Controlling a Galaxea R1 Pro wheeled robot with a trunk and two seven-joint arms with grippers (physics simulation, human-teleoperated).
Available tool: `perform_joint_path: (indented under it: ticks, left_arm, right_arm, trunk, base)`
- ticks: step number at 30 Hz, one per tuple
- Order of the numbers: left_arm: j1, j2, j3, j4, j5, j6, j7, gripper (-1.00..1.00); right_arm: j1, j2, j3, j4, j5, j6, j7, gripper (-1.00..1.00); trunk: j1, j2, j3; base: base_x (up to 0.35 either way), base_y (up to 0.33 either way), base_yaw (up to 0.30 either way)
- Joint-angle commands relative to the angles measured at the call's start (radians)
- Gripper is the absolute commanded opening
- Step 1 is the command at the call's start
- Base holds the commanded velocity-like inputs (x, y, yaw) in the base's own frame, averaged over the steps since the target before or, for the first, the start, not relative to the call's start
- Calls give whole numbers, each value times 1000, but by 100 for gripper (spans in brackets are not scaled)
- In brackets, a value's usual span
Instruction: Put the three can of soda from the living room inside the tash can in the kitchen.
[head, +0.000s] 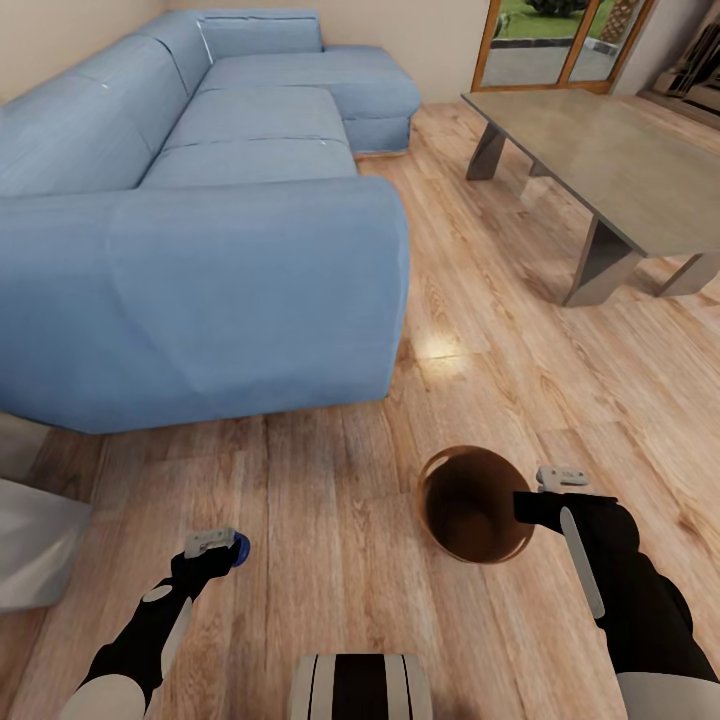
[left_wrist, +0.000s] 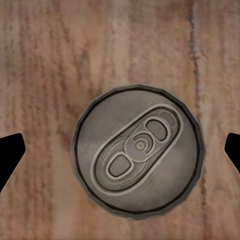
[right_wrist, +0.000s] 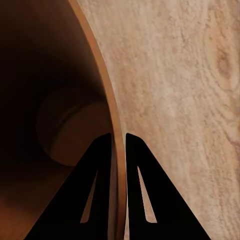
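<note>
In the living room, the right gripper (head: 545, 492) had its fingers (right_wrist: 102, 185) clenched on the copper rim of the trash can (head: 470, 505), one inside the wall and one outside, holding the can over the wood floor (head: 330, 470) near the sofa's (head: 200, 280) end. The dark blue soda can (left_wrist: 138, 151) stood upright, its long axis pointing straight up at the left gripper (head: 222, 545), whose released fingers flanked it on both sides without touching. The left arm was plainly the nearer; the trash can lay to that soda can's right.
</note>
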Motion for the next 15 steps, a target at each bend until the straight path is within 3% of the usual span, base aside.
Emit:
perform_joint_path:
  ticks: [1,7,15]
  left_arm:
    - [0,0,0,1,0,0,0,100]
    - [0,0,0,1,0,-1,0,100]
    - [0,0,0,1,0,-1,0,100]
  right_arm:
    - [0,0,-1,-1,-1,-14,4,-100]
    - [0,0,-1,-1,-1,-14,4,-100]
    - [0,0,-1,-1,-1,-14,4,-100]
  trunk:
    - [1,0,0]
    - [3,-1,-19]
    - [3,-1,-19]
  base:
    - [0,0,0]
    - [0,0,0]
    - [0,0,0]
